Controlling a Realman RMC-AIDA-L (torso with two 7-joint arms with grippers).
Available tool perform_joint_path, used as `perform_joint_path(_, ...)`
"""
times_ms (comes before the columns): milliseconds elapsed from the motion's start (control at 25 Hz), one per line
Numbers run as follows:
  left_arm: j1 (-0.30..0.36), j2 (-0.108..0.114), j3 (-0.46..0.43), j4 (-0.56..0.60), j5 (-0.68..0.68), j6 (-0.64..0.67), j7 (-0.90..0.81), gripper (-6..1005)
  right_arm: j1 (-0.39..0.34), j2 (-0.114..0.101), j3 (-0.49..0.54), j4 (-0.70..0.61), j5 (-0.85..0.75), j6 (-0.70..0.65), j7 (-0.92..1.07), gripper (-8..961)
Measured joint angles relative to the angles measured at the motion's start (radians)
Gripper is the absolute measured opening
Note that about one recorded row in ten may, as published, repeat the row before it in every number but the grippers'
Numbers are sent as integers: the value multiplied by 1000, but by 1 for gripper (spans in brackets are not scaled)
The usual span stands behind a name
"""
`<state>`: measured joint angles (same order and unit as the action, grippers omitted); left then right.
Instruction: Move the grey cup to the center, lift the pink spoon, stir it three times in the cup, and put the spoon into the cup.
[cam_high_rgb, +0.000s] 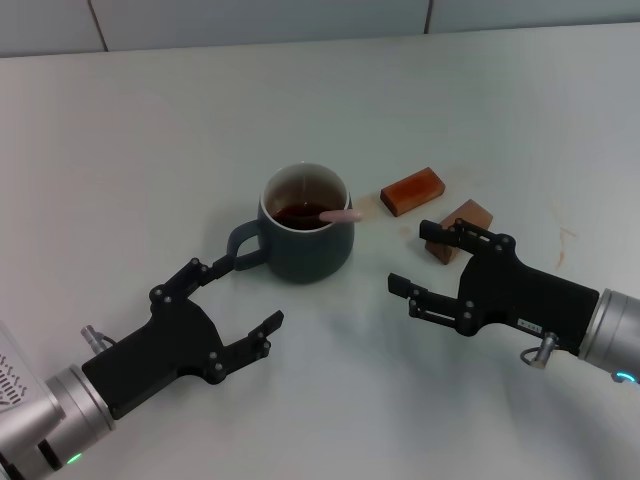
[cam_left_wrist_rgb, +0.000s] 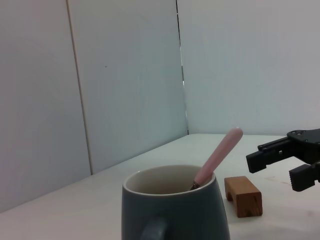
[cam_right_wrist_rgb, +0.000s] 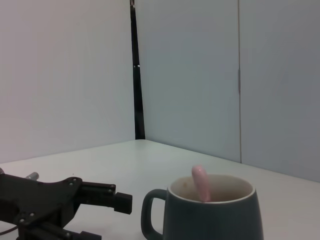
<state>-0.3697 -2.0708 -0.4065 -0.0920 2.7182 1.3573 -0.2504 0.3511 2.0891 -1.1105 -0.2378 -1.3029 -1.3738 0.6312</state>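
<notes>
Jaws spread and empty on both the left gripper (cam_high_rgb: 232, 306) and right gripper (cam_high_rgb: 420, 262); between them sits the rounded slate-grey ceramic cup (cam_high_rgb: 306, 226). Its slim pink-handled metal spoon (cam_high_rgb: 338, 214) already rests inside, so the task looks finished.

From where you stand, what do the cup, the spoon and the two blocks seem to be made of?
Cup: probably glazed ceramic; smooth slate-grey outside, white inside, thick rim.
Spoon: its pale pink handle looks like matte plastic or coated material; the bowl is hidden in the dark liquid.
Blocks: likely wood; reddish brown, with a lightly glossy finish.
</notes>
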Motion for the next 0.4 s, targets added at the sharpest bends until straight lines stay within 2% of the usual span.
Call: perform_joint_path(400, 0, 1, 0, 0, 0, 2, -4, 852, 5, 0, -6, 2, 1, 10, 3, 770)
